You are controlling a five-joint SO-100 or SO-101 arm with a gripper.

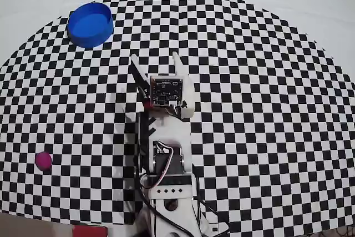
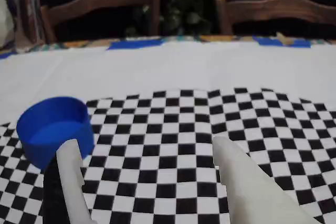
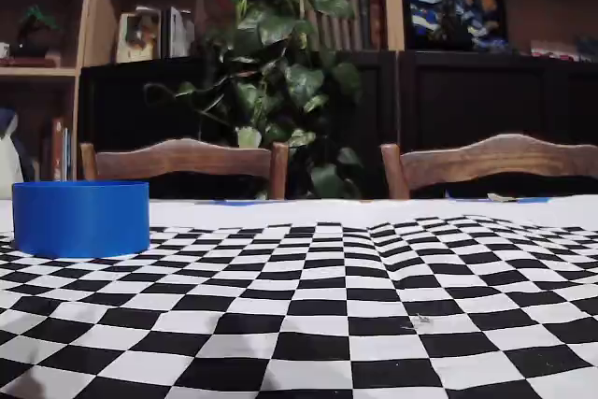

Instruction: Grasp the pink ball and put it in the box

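Observation:
The pink ball (image 1: 43, 160) lies on the checkered cloth at the left of the overhead view, well left of the arm; it is out of the wrist and fixed views. The box (image 1: 90, 24) (image 2: 54, 130) (image 3: 80, 219), a round blue container, stands empty at the upper left of the overhead view. My gripper (image 1: 155, 60) (image 2: 142, 153) hovers over the middle of the cloth, open, with only bare checkers between its white fingers (image 2: 241, 182). In the wrist view the box sits just beyond the left finger.
A white tablecloth (image 1: 310, 4) surrounds the checkered mat. Two wooden chairs (image 3: 187, 158) and a leafy plant (image 3: 280, 72) stand behind the far table edge. The arm's base (image 1: 169, 192) occupies the near middle of the overhead view.

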